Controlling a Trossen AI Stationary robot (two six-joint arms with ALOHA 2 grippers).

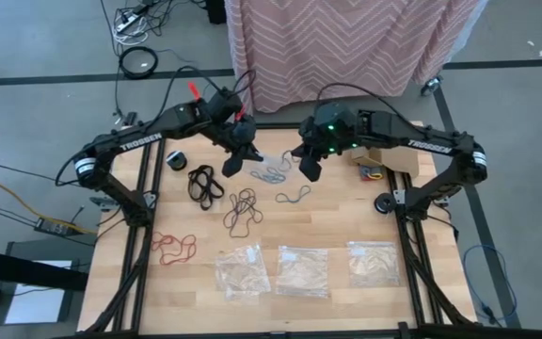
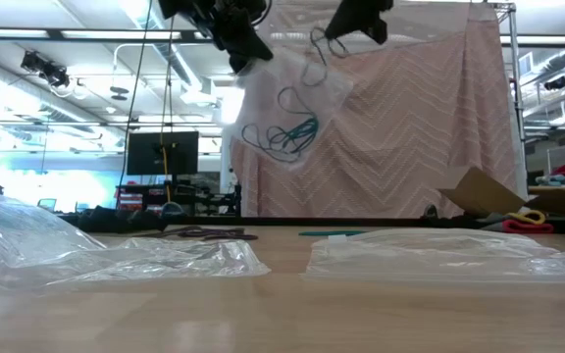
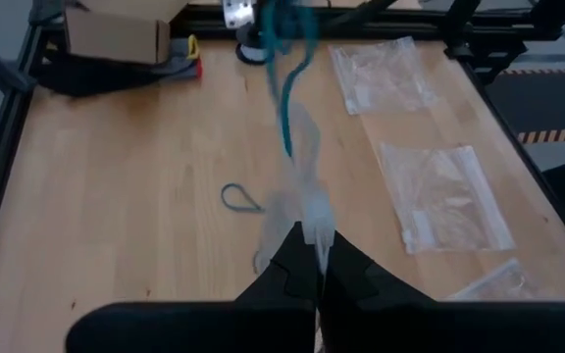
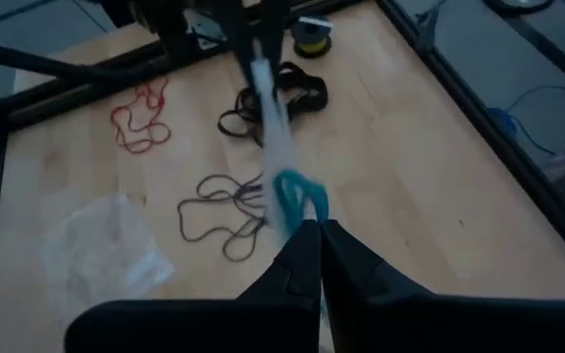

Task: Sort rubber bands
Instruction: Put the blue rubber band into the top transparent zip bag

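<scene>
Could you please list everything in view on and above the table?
Held bag: one, clear, teal bands inside, lifted by the left gripper.
Flat bags: three, clear, table's near edge.
Teal band: one, mid-table.
Black bands: one cluster, left of centre.
Brown bands: one cluster, centre.
Red bands: one cluster, near-left.
Box: one, cardboard, far right.
Left gripper: jaws shut on bag.
Right gripper: jaws shut on a teal band.

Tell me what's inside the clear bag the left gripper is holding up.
Teal rubber bands hang inside the clear bag, held by the left gripper. How many there are cannot be told; they overlap.
</scene>
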